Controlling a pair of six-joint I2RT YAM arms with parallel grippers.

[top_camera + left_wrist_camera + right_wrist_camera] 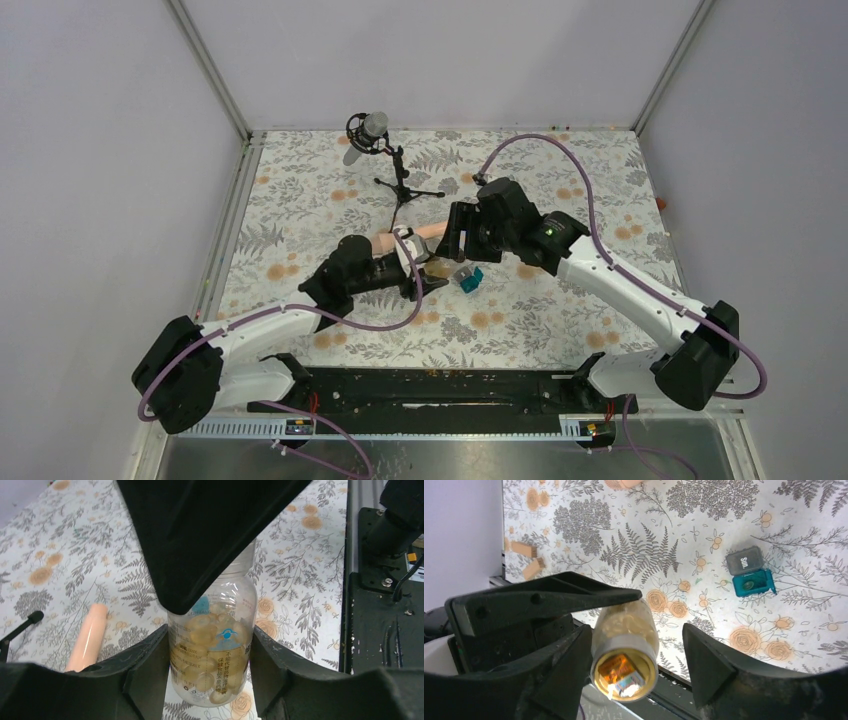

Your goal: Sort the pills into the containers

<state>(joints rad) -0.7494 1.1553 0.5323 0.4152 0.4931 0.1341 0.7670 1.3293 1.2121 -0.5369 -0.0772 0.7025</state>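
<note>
The left end effector (212,677) is clamped on the amber bottle (214,645). The right end effector (636,635) stands apart around the top of the bottle, and the teal box (751,575) lies open beyond it.

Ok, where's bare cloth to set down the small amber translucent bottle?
Free: left cloth between the black microphone tripod and the table edge; near strip between the teal box and the black base plate. Crowded: the centre, around the left gripper, right gripper, amber bottle and long peach cylinder.
</note>
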